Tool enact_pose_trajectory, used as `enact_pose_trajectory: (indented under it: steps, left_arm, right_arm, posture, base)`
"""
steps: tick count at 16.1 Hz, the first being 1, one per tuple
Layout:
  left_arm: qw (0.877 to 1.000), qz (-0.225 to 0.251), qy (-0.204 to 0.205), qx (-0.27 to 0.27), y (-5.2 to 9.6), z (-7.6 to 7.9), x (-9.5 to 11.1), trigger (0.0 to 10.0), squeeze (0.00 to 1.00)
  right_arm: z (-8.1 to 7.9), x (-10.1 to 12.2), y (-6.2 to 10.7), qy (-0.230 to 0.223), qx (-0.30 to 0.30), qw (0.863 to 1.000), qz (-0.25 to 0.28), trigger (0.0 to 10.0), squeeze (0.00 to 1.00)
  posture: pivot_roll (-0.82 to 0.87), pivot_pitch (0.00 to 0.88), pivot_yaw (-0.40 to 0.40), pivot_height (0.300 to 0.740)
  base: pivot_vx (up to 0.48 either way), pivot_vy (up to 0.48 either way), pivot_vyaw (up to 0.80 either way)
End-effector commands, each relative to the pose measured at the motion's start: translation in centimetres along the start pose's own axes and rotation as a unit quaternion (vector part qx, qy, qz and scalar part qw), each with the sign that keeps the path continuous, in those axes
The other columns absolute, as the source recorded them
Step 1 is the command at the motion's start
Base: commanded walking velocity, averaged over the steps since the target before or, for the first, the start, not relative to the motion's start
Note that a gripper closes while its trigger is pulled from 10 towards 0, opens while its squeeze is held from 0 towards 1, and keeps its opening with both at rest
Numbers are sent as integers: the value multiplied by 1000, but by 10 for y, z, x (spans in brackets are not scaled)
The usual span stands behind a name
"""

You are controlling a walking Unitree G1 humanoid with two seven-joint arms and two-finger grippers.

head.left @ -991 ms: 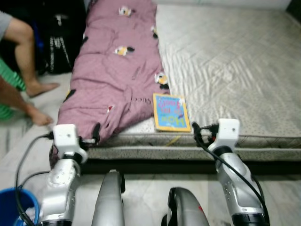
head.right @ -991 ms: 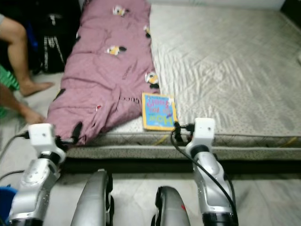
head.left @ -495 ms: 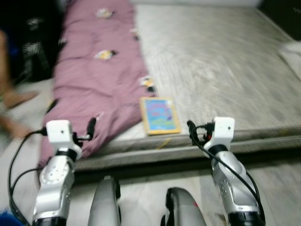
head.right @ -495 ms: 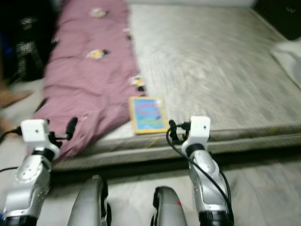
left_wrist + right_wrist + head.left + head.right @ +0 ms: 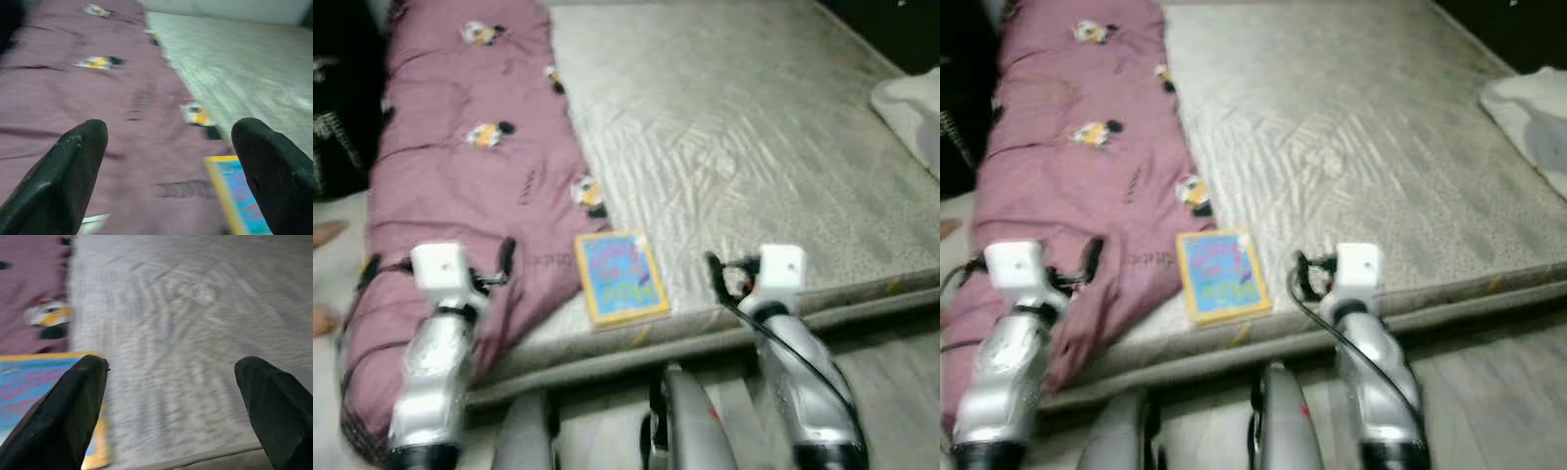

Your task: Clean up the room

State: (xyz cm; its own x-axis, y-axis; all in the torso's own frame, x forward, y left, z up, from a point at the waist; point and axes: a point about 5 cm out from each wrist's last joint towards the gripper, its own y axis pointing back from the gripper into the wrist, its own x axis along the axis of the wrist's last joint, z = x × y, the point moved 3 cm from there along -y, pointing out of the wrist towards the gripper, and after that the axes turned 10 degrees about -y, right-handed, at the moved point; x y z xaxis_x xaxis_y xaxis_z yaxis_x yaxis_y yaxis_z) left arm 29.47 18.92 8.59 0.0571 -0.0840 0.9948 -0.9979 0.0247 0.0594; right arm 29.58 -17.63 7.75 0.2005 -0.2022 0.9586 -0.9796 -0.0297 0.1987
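Book (image 5: 618,276) lies flat at the mattress (image 5: 783,157) near edge, beside the blanket (image 5: 460,196). Left gripper (image 5: 171,161) and right gripper (image 5: 176,406) are held spread wide, empty. Book could be pushed off if nudged.

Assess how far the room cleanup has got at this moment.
Nothing looks tidied yet. The yellow-bordered blue book lies on the grey quilted mattress beside the crumpled mauve blanket. Left gripper over the blanket and right gripper near the mattress edge are both open, holding nothing. Book and blanket remain.
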Motion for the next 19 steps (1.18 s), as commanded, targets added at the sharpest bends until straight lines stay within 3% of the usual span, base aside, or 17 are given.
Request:
enact_pose_trajectory:
  steps: [1,5,8,10,13,16,19]
  left_arm:
    - [1000,-15,-12,14,4,-10,-7,10000,0]
    - [998,-62,-5,17,-9,-16,-22,10000,0]
    - [998,-61,-3,11,-23,-17,-18,10000,0]
    - [999,-46,-4,-11,-38,-7,-6,10000,0]
    - [999,-33,-2,-36,-47,5,4,10000,0]
    - [995,-84,7,-58,-47,13,-15,10000,0]
    - [992,-99,19,-81,-48,23,-21,10000,0]
  right_arm:
    - [-2,2,-1,-4,0,1000,4,10000,0]
    - [-3,4,0,-1,4,1000,3,10000,0]
    - [1,5,5,6,5,1000,2,10000,0]
    - [0,5,6,12,13,1000,2,10000,0]
    - [-3,5,5,14,16,1000,1,10000,0]
    - [-5,5,4,14,21,1000,0,10000,0]
    - [-6,6,5,11,25,1000,4,10000,0]
  posture:
    - [-29,126,-42,636]
    - [-35,139,-50,626]
    - [-59,152,-62,596]
    - [-62,151,-65,591]
    - [-62,146,-65,591]
    - [-56,143,-65,582]
    - [-64,147,-65,557]
  base:
    - [0,0,0]
    - [0,0,0]
    - [0,0,0]
    - [0,0,0]
    - [0,0,0]
    - [0,0,0]
    - [0,0,0]
